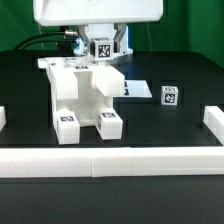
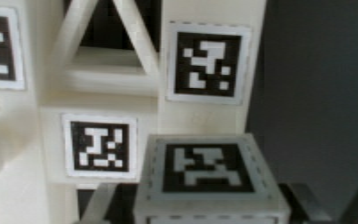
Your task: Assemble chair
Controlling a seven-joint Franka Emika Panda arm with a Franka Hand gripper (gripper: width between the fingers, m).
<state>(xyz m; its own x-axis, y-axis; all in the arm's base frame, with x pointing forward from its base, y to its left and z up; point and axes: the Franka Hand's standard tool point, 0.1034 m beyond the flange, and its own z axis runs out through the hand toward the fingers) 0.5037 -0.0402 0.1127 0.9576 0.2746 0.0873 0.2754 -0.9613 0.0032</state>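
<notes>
**Surroundings.** Black matte table [image 1: 180,125]. Long low white border wall [image 1: 110,160] runs along the near edge, w/ short returns at the exterior view's left and right. The marker board [image 1: 138,90] is thin and flat, and lies just beside the chair on the exterior view's right. Its tags are too small to read. The glossy white arm [image 1: 95,12] fills the top of the exterior view, directly over the assembly. It hides little of the chair.

**Task item.** Chair [image 1: 82,92], part-built, stands centre-left on the table, between wall and arm. It is a blocky upright structure on two stubby feet nearest the wall, each w/ a b/w square tag. Chunky matte white plastic, squared edges, an open gap between the feet. In the wrist view the chair [image 2: 123,60] fills the left two-thirds of the frame: slatted uprights w/ several tags, blurred close up.

**Loose part.** Small cube [image 1: 169,96], white w/ tag facing camera. It sits apart from the chair on the exterior view's right, past the marker board.

**Claw.** Gripper [image 1: 102,50] is clenched on a tagged piece [image 2: 202,170] at the top rear of the chair. One dark finger shows on each side of the piece. Cannot tell whether the piece is seated in the chair.
</notes>
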